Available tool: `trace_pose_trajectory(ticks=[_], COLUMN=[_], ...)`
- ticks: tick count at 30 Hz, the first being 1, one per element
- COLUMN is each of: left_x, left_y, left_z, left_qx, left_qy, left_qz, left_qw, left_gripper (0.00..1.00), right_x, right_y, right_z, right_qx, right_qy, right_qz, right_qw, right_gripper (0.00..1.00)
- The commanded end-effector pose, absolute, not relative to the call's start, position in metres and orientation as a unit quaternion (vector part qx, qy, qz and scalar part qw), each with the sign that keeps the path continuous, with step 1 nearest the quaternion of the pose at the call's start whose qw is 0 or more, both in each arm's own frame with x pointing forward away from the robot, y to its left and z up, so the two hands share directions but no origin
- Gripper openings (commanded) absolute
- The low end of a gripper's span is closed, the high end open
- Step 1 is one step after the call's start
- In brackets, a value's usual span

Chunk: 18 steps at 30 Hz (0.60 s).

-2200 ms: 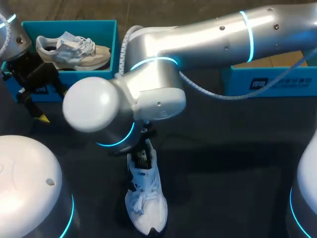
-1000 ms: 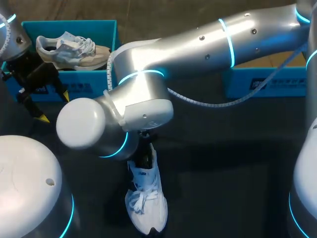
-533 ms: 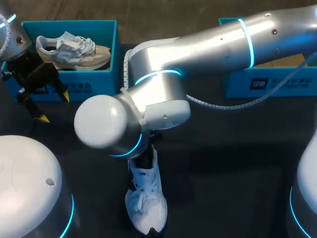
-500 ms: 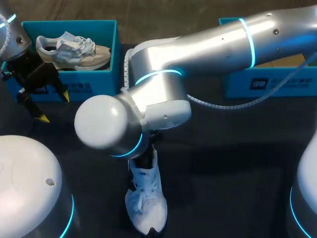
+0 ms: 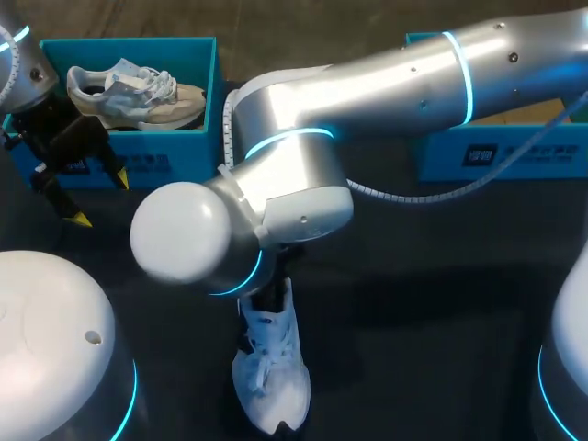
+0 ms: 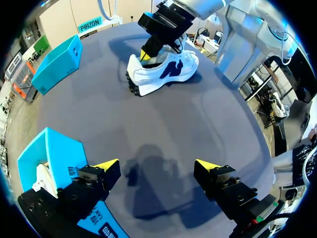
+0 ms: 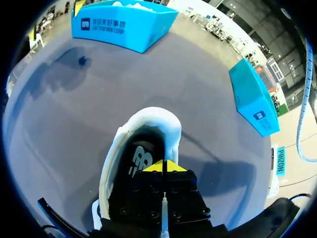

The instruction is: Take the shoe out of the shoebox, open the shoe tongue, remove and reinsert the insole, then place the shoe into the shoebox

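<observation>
with right gripper [image 7: 165, 164] tips pressed together inside the shoe [image 7: 148, 116] and left gripper [image 6: 157, 164] spread empty, pinch the likely floppy insole [image 7: 140, 157] at its heel edge.

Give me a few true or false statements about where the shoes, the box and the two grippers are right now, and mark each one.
1. The white shoe stands on the table, outside any box. True.
2. The left gripper is shut on the white shoe. False: it is open over bare table near the shoebox, well apart from that shoe.
3. The right gripper has its tips in the white shoe's opening, above the insole. True.
4. The shoebox by the left gripper is empty. False: a beige and grey shoe lies in it.
5. The right gripper's fingers are spread wide. False: its yellow tips are together.
</observation>
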<state>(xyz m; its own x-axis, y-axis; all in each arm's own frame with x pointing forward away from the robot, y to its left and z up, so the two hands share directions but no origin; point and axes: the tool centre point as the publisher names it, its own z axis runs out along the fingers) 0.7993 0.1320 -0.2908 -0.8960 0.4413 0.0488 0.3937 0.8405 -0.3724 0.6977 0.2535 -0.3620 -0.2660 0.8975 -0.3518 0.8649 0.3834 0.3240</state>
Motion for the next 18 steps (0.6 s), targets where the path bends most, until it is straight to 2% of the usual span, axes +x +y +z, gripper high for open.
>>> trace_pose_trajectory(ticks=[1, 18], left_x=[0.799, 0.799], left_y=[0.132, 0.132], left_z=[-0.291, -0.291], left_qx=[-0.218, -0.218], left_qy=[-0.957, -0.957], left_qz=[0.177, 0.177], left_qw=[0.066, 0.066], left_gripper=[1.00, 1.00], right_x=[0.696, 0.698], right_y=[0.255, 0.257], right_z=[-0.378, -0.405], right_qx=[0.706, 0.712], right_qy=[0.665, 0.670], right_qz=[0.084, 0.077], right_qw=[0.227, 0.195], right_gripper=[0.00, 0.00])
